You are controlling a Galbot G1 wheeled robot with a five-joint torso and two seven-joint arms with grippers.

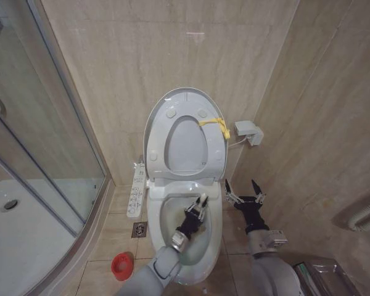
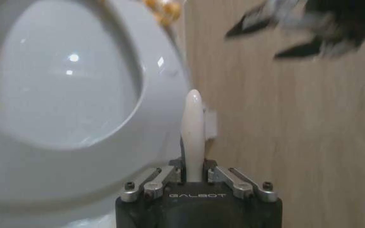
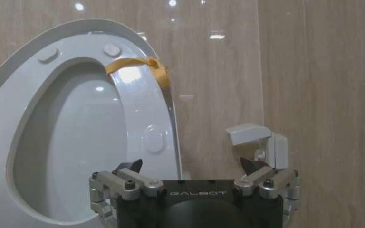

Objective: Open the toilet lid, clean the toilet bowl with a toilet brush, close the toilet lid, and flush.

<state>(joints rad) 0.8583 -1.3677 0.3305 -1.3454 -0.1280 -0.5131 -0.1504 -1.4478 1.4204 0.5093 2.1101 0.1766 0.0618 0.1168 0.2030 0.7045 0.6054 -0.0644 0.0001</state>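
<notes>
The toilet lid stands raised against the wall, and the seat ring with its yellow strap leans on it. Below them the toilet bowl lies open. My left gripper hangs over the bowl, shut on the white handle of the toilet brush. In the left wrist view the handle sticks out past the left gripper; the bristle head is hidden. My right gripper stands open to the right of the toilet, at rim height. The right wrist view has the right gripper facing the lid and wall.
A red holder cup sits on the floor left of the toilet, near a floor drain. A control panel runs along the toilet's left side. The glass shower door and tray are at the left. A white wall box hangs at the right.
</notes>
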